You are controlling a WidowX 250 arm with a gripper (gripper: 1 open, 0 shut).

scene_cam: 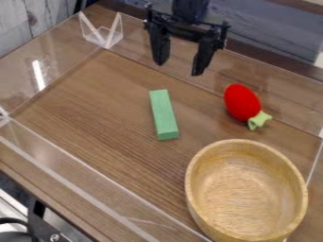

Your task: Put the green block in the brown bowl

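The green block (163, 114) lies flat on the wooden table, a pale green bar running roughly front to back near the middle. To its lower right stands the brown bowl (246, 192), a wide tan wooden bowl with nothing inside. My gripper (179, 57) hangs above the far part of the table, pointing down, its two black fingers (159, 49) spread apart and holding nothing. It is behind and above the block, not touching it.
A red strawberry toy (243, 100) with a green stem lies right of the block, behind the bowl. Clear acrylic walls (51, 71) fence the table on the left and front. A small clear stand (101, 31) sits at the back left.
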